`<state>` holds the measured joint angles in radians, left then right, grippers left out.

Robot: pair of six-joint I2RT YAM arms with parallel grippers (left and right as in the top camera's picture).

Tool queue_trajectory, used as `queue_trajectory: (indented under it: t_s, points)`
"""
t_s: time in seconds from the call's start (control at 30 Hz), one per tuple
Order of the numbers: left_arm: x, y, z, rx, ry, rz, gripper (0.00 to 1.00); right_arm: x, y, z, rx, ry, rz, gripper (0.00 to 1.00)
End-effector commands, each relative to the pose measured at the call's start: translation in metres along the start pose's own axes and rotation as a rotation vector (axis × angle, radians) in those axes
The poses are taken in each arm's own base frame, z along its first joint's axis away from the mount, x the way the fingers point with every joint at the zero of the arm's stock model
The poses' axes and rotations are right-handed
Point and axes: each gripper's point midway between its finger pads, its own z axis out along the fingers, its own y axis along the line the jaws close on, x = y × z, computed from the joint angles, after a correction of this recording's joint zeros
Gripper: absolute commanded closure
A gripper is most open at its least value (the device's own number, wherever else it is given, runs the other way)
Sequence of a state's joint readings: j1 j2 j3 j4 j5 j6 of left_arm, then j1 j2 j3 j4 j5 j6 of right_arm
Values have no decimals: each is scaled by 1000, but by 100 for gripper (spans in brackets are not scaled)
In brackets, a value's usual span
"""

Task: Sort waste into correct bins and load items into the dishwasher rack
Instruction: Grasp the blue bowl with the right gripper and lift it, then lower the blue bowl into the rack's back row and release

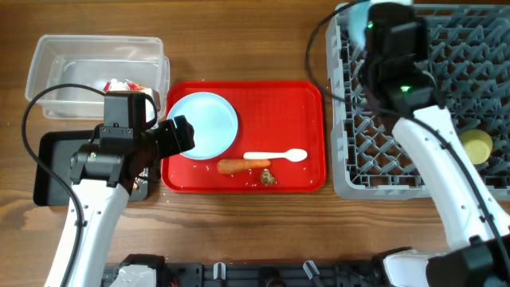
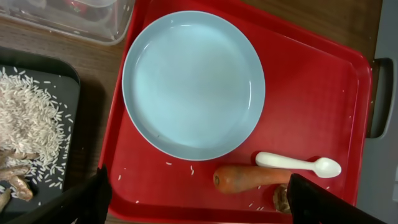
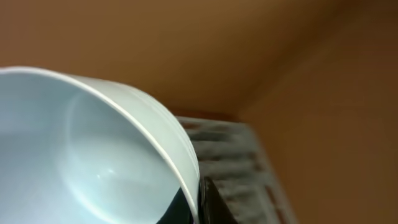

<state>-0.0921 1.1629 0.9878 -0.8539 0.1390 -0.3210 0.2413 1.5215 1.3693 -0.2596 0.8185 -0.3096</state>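
Loading the rack, judging by the right side. Right gripper [image 3: 198, 199] clamped on the rim of a pale bowl [image 3: 93, 162], a dark finger either side of the edge, bowl tilted and aloft over the 11 o'clock corner of the rack [image 1: 374, 151]. From so close a view, hard to say how far above the pegs. Next: lower the bowl on edge between two peg rows, and let go only once propped. No trouble expected from the yellow cup [image 1: 478, 146], already in the rack toward 3 o'clock and well apart from that corner.

Left gripper [image 2: 198, 180] spread wide and holding nothing, hovering over the 9 o'clock edge of the red tray [image 2: 317, 93]. On that tray:
- plate [image 2: 193, 81] at 10 o'clock, bare
- carrot [image 2: 249, 178] at 6 o'clock
- spoon [image 2: 298, 164] just beside the carrot, toward 4 o'clock
- brown scrap [image 2: 281, 198] tucked against the carrot's outer side
- a few loose grains near the plate

Likely the carrot next for this arm: close across its width and lift straight, sparing the spoon handle and the plate rim close by.

At 9 o'clock of the table, black tray [image 1: 48, 167] with rice [image 2: 28, 124] and brown bits. At 10 o'clock, clear tub [image 1: 40, 72] with the red-and-white wrapper [image 1: 121, 84] inside.
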Motion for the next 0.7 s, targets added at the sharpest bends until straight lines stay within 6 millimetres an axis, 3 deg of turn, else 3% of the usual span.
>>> queue_trajectory:
  t_s: [0.0, 0.07, 0.17, 0.33, 0.53, 0.67]
  points:
    - [0, 1, 0, -1, -2, -14, 8, 21, -50, 24, 299, 124, -135, 96]
    - [0, 1, 0, -1, -3, -13, 8, 32, -54, 44, 356, 165, -173, 95]
    - [0, 1, -1, -1, -3, -13, 8, 46, -42, 68, 366, 199, -233, 96]
    - [-1, 1, -1, -1, -3, -13, 8, 74, -9, 106, 359, 246, -326, 96]
    - [-6, -1, -1, 8, -24, -11, 9, 108, 25, 129, 341, 305, -402, 96]
    - [-6, -1, -1, 9, -27, -10, 9, 122, 39, 130, 353, 339, -448, 96]
